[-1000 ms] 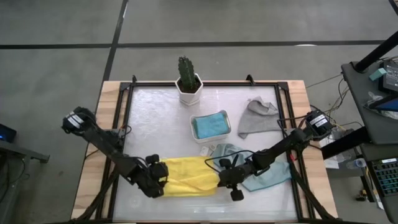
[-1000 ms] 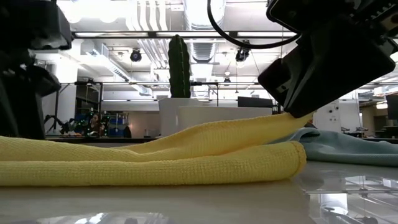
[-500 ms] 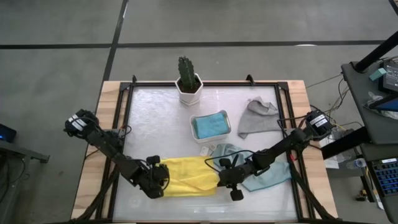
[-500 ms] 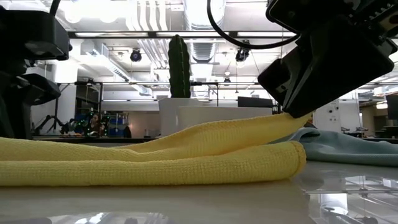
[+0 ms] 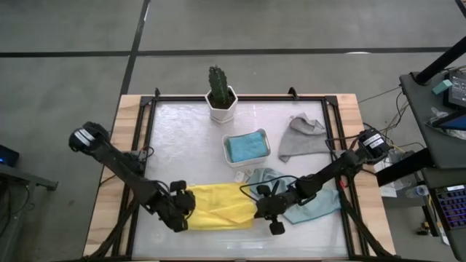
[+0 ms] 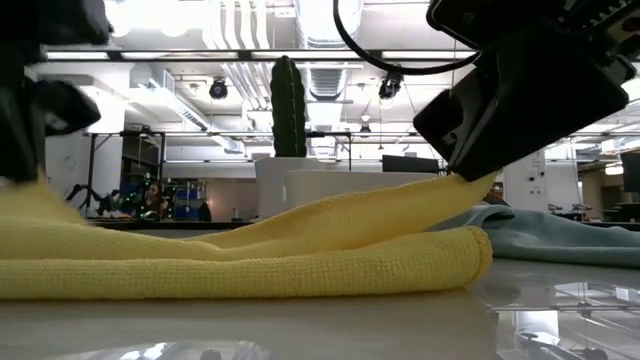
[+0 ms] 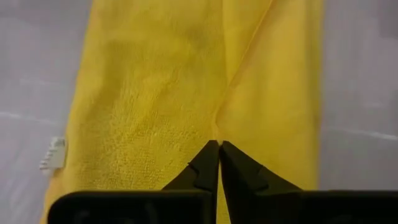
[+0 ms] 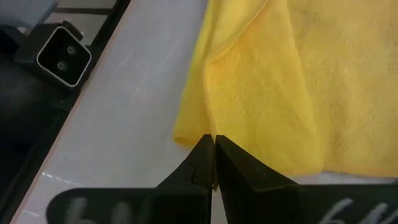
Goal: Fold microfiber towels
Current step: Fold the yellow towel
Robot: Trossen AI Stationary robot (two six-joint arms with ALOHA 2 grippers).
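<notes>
- A soft, bright yellow microfiber towel (image 5: 218, 206) lay folded into a long strip along the near edge of the glossy white table (image 5: 182, 138), stretched between the two dark arms.
- The left gripper (image 5: 183, 209) was clenched on the yellow towel's left end; its wrist view showed the two dark fingers (image 7: 208, 165) pressed together on a crease of the cloth.
- From table height that left end stood lifted off the surface, and the strip sagged toward the middle.
- The right gripper (image 5: 261, 209) pinched the towel's right end, its fingers (image 8: 205, 158) closed over a hemmed edge; in the low view the upper layer rose up into it.
- A pale teal microfiber towel (image 5: 309, 204) lay crumpled just beside the yellow one on its right, partly under the right arm.
- A bright blue towel (image 5: 246, 146), folded, sat inside a white rectangular plastic tray (image 5: 247, 135) near the middle of the table.
- A grey towel (image 5: 300, 137) lay rumpled to the right of the tray, close to the table's right rail.
- A green cactus in a white faceted pot (image 5: 220, 100) stood at the far edge, well apart from the cloth being handled.
- A small white tag (image 7: 54, 154) showed at one long edge of the yellow towel.
</notes>
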